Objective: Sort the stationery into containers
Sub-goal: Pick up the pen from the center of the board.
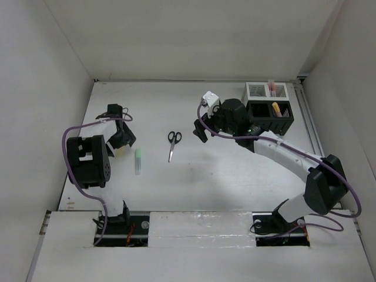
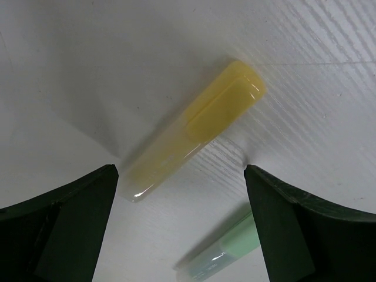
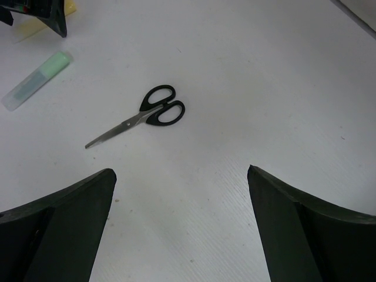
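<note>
Because the yellow highlighter (image 2: 194, 129) lies slantwise across the gap of the left gripper (image 2: 181, 169), running from seven o'clock to one o'clock in the left wrist view, the likeliest failure is a skewed pinch: the fingers would meet it at opposite ends rather than across its flat sides, and it could spin or squirt out. The jaws are spread wide on either side of it and touch nothing. A second risk is the green highlighter (image 2: 226, 249), which lies just beside the yellow one at five o'clock and slips out of view behind the right-hand finger; a descent there could land on it, nudge it or trap both barrels at once. The yellow barrel looks smooth and glossy, deeper amber at its one o'clock end and pale and see-through at the seven o'clock end, so I judge it slippery and prone to roll. From above, it sits at nine o'clock on the table (image 1: 235, 176), well apart from the black organiser (image 1: 264, 126) and white mesh box (image 1: 257, 84) at two o'clock. The right gripper (image 3: 181, 173) hangs wide open and empty, with the scissors (image 3: 141, 114) lying at eleven o'clock ahead of it.
</note>
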Robot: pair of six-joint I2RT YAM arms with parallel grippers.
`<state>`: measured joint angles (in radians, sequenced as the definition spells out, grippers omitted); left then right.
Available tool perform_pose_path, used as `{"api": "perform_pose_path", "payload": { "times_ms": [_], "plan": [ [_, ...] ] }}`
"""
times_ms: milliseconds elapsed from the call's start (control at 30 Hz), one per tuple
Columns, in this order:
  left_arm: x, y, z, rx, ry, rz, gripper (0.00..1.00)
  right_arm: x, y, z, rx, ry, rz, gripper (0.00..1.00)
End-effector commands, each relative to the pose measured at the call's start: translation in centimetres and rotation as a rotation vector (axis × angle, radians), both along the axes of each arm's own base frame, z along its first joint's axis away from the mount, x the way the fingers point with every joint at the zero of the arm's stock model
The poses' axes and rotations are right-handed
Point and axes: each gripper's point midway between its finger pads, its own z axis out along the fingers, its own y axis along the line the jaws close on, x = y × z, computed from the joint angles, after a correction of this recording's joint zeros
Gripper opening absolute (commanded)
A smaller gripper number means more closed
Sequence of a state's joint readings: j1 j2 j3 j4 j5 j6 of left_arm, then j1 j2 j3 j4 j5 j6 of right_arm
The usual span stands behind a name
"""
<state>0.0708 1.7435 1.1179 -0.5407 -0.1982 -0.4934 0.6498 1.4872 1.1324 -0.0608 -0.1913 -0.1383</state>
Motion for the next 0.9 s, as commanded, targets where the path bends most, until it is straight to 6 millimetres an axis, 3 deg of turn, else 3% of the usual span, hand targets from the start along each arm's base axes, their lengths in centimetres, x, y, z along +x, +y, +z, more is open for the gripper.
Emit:
{"api": "perform_pose_path", "payload": {
  "times_ms": [0,133,300,367,567,700,733,800,833,867],
  "plan": [
    [-0.3,0.1,0.7,0.018,-0.009,-0.012,0.86,0.2,1.2,3.7,0.058,-0.078,0.035,1.0],
    [-0.7,0.3,-0.8,0.024,0.039,-0.01,0.77,-0.4,1.4,3.7,0.062,-0.077,0.053,1.0],
    [-0.9,1.4,-0.8,0.043,0.051,0.018,0.77,-0.6,1.3,3.8,0.063,-0.078,0.053,1.0],
    [-0.7,1.6,-0.9,0.03,0.05,0.03,0.66,-0.6,1.3,3.8,0.063,-0.078,0.053,1.0],
    [-0.6,1.3,-1.5,0.011,0.06,0.017,0.52,-0.7,1.2,4.2,0.069,-0.085,0.053,1.0],
    [-0.7,1.2,-1.8,0.002,0.068,0.014,0.35,-0.5,0.6,4.2,0.066,-0.089,0.035,1.0],
    [-0.8,1.0,-2.2,-0.009,0.079,0.012,0.22,-0.5,0.6,4.2,0.066,-0.089,0.035,1.0],
    [-0.9,0.5,-2.7,-0.035,0.094,-0.002,0.06,-0.3,0.2,3.8,0.061,-0.082,0.026,1.0],
    [-1.0,0.3,-3.0,-0.046,0.102,-0.005,0.0,-0.1,-0.1,3.8,0.06,-0.082,0.017,1.0],
    [-1.0,0.1,-3.0,-0.058,0.101,-0.008,0.0,-0.1,-0.1,3.8,0.06,-0.082,0.017,1.0]
  ]
}}
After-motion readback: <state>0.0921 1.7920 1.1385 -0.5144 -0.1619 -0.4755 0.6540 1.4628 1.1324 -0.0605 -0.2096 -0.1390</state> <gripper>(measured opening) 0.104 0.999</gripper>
